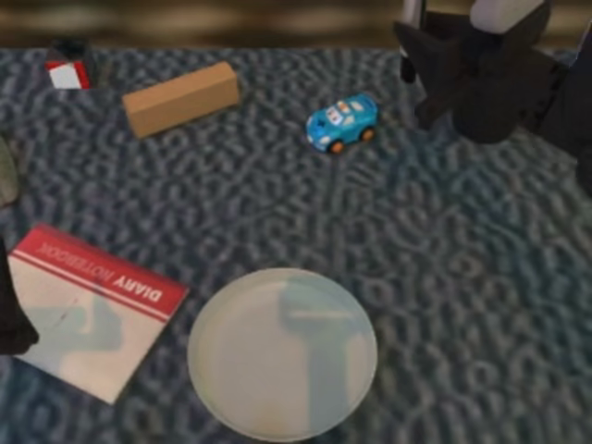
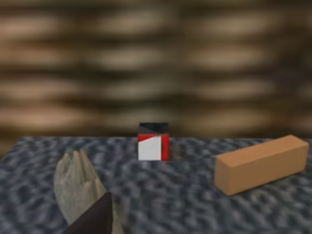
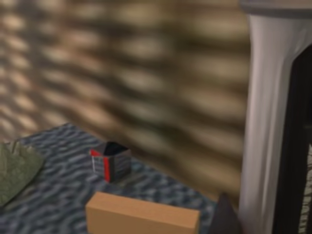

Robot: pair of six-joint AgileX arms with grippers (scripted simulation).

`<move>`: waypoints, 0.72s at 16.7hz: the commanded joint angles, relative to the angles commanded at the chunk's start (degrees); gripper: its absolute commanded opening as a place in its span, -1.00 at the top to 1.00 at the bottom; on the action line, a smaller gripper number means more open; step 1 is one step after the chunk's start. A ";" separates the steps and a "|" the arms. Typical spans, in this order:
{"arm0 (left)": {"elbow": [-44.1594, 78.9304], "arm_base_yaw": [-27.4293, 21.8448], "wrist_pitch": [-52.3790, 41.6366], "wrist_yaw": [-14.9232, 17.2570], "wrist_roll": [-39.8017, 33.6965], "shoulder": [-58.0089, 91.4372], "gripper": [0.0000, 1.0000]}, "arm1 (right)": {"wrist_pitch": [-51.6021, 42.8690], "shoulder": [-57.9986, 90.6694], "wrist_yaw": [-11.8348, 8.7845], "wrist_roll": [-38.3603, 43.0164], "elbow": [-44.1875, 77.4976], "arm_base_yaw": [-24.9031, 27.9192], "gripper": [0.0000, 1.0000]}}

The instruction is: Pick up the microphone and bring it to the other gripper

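The right claw [image 1: 423,81] hangs high over the far right corner of the bench [image 1: 444,277], a surface covered in mottled blue-grey cloth. At the tips of its broad black wedge fingers stands the microphone [image 1: 408,46], a slim stick that is pale at its upper end and dark at its lower end. It reaches past the bench's far edge and rests on nothing, so I judge that it is off the surface and pinched in that claw; the contact itself is hard to make out. In the right wrist view a tall silvery column fills the near side, and it may be the same stick held close to the lens. The lift looks done. What remains is the carry across, and the height suits it, since it would clear the small blue toy car [image 1: 342,122] just beside the claw. The left claw [image 1: 11,324] waits at the bench's left edge, well apart, beside the red-and-white diary notebook [image 1: 88,310]. I cannot tell whether it is spread or pressed together. Between the arms lie a tan rectangular block [image 1: 181,97], a small red, white and black box [image 1: 67,72] and a pale round plate [image 1: 282,351], so the meeting point is best kept above them.
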 joint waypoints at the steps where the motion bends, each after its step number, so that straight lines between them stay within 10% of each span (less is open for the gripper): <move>1: 0.00 0.00 0.00 0.00 0.00 0.00 -1.00 | -0.45 -0.91 1.15 0.07 -0.32 1.25 1.00; 8: 0.00 0.00 0.00 0.00 0.00 0.00 -1.00 | -5.85 -11.84 14.95 0.89 -4.16 15.53 1.00; 12: 0.00 0.00 0.00 0.00 0.00 0.00 -1.00 | -6.77 -13.87 17.28 1.01 -4.81 17.89 1.00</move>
